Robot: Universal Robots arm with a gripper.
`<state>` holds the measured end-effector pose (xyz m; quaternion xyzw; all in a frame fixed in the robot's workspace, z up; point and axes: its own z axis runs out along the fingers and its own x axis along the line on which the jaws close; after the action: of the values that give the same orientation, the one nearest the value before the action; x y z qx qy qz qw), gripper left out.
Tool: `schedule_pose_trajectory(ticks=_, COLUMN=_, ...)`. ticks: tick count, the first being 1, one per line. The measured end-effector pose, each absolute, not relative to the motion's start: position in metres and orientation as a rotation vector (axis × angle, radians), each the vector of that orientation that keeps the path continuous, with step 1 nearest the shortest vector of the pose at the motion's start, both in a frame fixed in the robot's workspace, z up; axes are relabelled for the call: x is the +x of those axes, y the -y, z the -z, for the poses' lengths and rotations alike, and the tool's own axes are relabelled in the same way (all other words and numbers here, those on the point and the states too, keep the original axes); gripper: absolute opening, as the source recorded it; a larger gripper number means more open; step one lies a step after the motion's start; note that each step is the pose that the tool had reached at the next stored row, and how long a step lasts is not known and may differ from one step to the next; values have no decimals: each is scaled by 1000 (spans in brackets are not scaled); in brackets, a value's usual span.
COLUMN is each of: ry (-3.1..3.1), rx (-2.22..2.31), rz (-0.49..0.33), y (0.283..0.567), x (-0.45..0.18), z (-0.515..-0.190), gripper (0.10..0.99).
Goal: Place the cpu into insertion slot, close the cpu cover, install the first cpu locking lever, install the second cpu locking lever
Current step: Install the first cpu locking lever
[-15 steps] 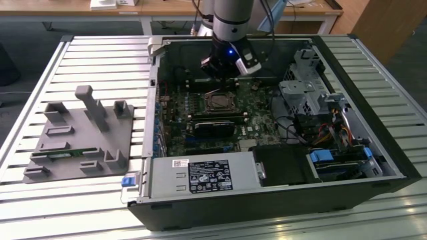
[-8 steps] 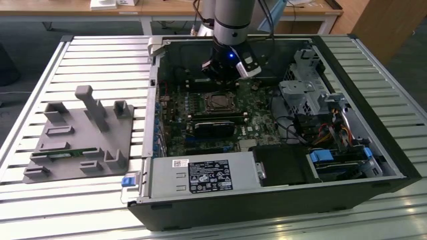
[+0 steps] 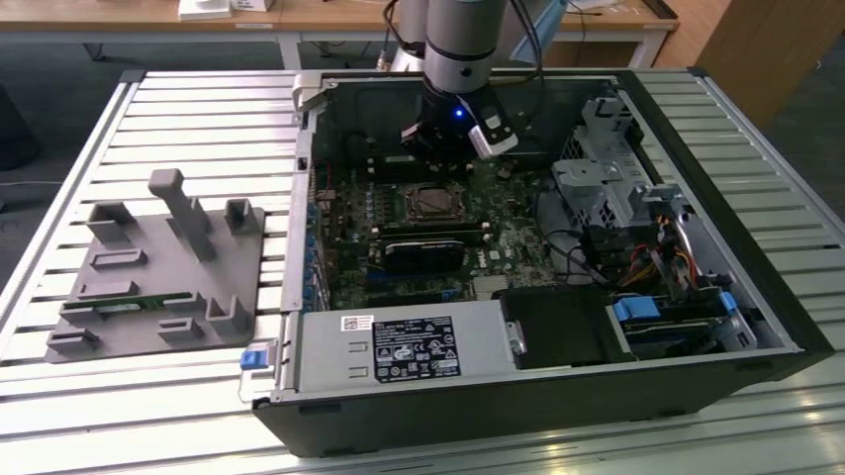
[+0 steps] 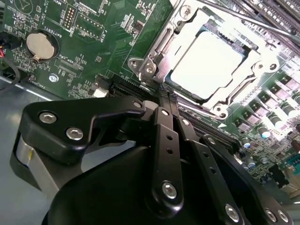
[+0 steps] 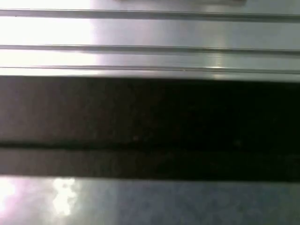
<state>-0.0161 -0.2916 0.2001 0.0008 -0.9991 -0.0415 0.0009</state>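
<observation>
Item: pale silver square cpu, seated in the black insertion slot, so placement looks done. Thin silver frame cpu cover lies over it. Our black gripper, at its 6 o'clock, pinched together, holds nothing.

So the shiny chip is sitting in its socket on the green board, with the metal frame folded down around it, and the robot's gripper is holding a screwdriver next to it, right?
Not quite: the gripper holds nothing; its fingers are shut together, empty, as the second wrist view shows. The rest stands: the cpu sits in its socket with the cpu cover down around it.
</observation>
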Motion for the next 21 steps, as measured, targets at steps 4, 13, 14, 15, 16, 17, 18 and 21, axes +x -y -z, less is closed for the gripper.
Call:
schedule_pose_trajectory(ticks=4, ry=3137, rx=2, rz=122, y=291, x=-16, z=-200, gripper=118)
schedule_pose_trajectory(ticks=13, ry=3138, rx=2, rz=116, y=290, x=-15, z=-198, gripper=118)
schedule_pose_trajectory(ticks=14, ry=3138, rx=2, rz=116, y=289, x=-15, z=-199, gripper=118)
schedule_pose_trajectory(ticks=15, ry=3138, rx=2, rz=116, y=290, x=-15, z=-199, gripper=118)
schedule_pose_trajectory(ticks=16, ry=3138, rx=2, rz=116, y=290, x=-15, z=-199, gripper=118)
schedule_pose_trajectory(ticks=17, ry=3138, rx=2, rz=116, y=290, x=-15, z=-200, gripper=118)
schedule_pose_trajectory(ticks=18, ry=3138, rx=2, rz=116, y=290, x=-15, z=-200, gripper=118)
schedule_pose_trajectory(ticks=21, ry=3138, rx=2, rz=114, y=289, x=-15, z=-200, gripper=118)
